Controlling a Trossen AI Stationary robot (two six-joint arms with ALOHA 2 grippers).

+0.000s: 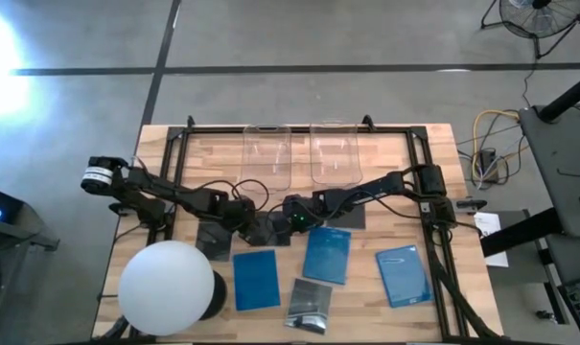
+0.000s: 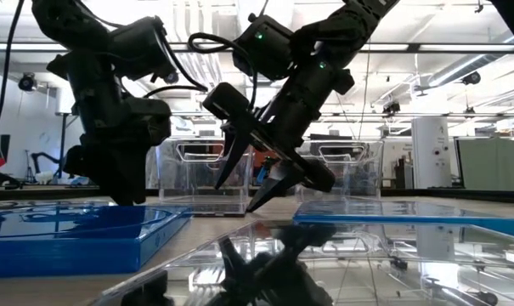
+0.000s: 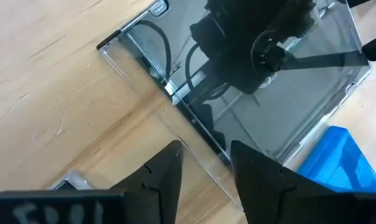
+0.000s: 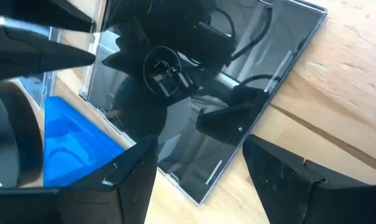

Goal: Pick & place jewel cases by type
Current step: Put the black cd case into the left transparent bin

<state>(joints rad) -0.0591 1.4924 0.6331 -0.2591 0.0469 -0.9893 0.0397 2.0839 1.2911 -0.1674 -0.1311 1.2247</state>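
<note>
Right wrist view, glossy dark jewel case (image 4: pixel 237 81), reflective, both arms' fingers (image 4: pixel 281 180) spread, empty

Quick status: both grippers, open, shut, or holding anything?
Left gripper: open, empty, over a dark jewel case.
Right gripper: open, empty, above the same dark case.

Both arms crowd the middle of the desk (image 1: pixel 385 144): the left gripper (image 1: pixel 254 227) and right gripper (image 1: pixel 288 218) hang just beside each other, fingers apart, over the same dark case (image 1: pixel 213 237), leaving little room between them. Behind them two clear bins (image 1: pixel 267 153) block the far edge. The white sphere (image 1: pixel 167 279) fills the near left corner. Blue cases (image 1: pixel 255 278) and a glossy case (image 1: pixel 310 305) cover the near strip; bare wood shows between them and at the far right.
</note>
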